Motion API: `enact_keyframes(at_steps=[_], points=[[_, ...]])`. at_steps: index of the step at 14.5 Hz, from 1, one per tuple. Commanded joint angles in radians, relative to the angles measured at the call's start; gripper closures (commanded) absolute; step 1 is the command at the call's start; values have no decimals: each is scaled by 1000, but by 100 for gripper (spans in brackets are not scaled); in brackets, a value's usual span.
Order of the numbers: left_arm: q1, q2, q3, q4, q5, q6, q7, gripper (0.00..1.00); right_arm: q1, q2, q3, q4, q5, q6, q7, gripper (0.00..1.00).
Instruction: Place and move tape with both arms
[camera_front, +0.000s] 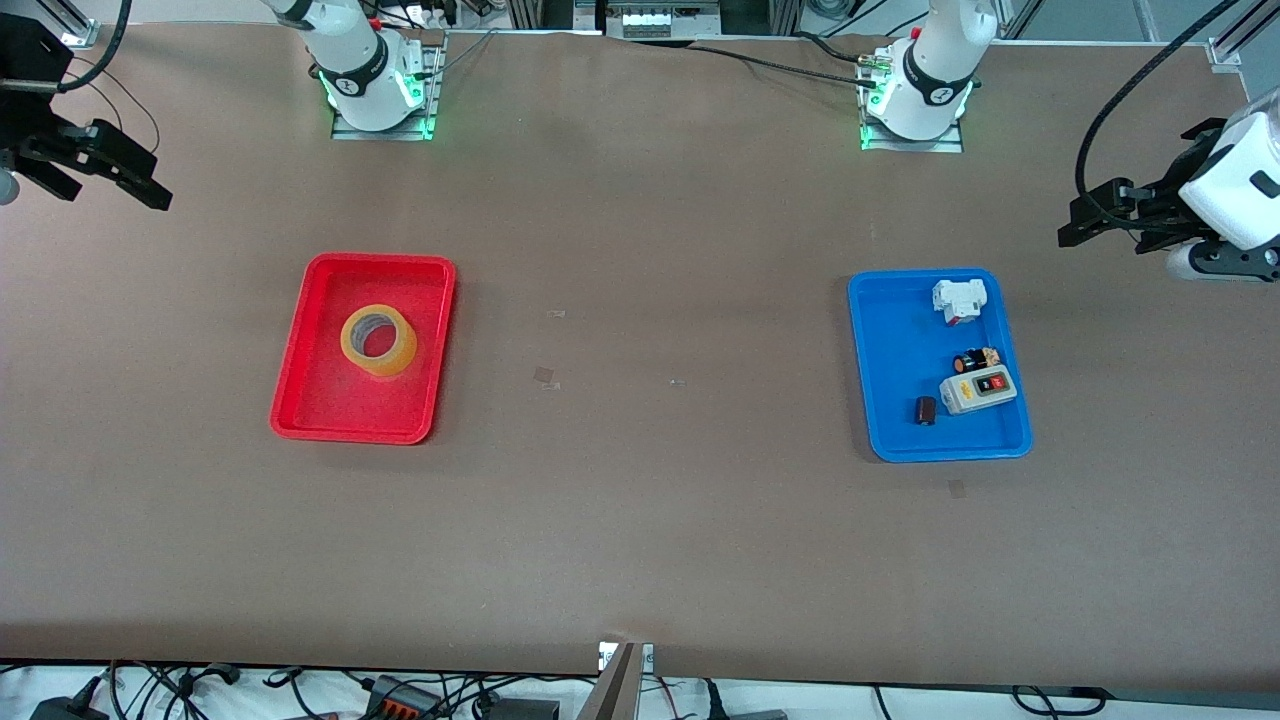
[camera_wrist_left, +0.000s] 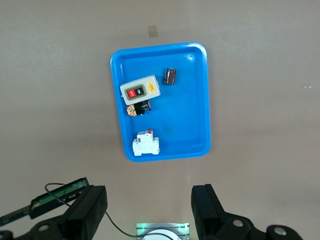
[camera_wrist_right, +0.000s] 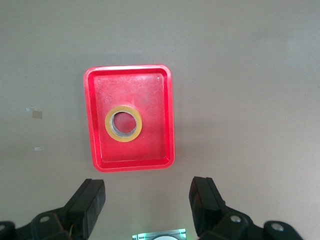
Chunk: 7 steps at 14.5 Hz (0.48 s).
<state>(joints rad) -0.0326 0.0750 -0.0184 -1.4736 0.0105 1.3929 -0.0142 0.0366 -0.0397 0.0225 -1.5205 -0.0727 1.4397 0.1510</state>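
Note:
The tape (camera_front: 379, 340) is a yellowish translucent roll with a hollow core, lying flat in the red tray (camera_front: 320, 405) toward the right arm's end of the table; it also shows in the right wrist view (camera_wrist_right: 123, 123). My right gripper (camera_front: 120, 172) is open and empty, held high over the bare table at that end, well away from the tray; its fingers (camera_wrist_right: 87, 205) frame the right wrist view. My left gripper (camera_front: 1085, 215) is open and empty, held high over the table's other end, apart from the blue tray (camera_front: 885, 340).
The blue tray (camera_wrist_left: 192, 100) holds a small grey switch box (camera_front: 978, 389) with a red button, a white breaker block (camera_front: 959, 299), a dark capacitor (camera_front: 926, 410) and a small dark part (camera_front: 978, 360). Both arm bases stand at the table's edge farthest from the front camera.

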Motion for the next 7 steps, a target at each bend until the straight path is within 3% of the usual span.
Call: enact_keyframes(at_steps=[1,7], points=[[-1,-11,-14,-7,28,6,17,0,-12,10,5,3,21,10,1,1],[0,-11,-14,-7,13,18,14,0,-17,4,2,-32,57,24,-14,1]])
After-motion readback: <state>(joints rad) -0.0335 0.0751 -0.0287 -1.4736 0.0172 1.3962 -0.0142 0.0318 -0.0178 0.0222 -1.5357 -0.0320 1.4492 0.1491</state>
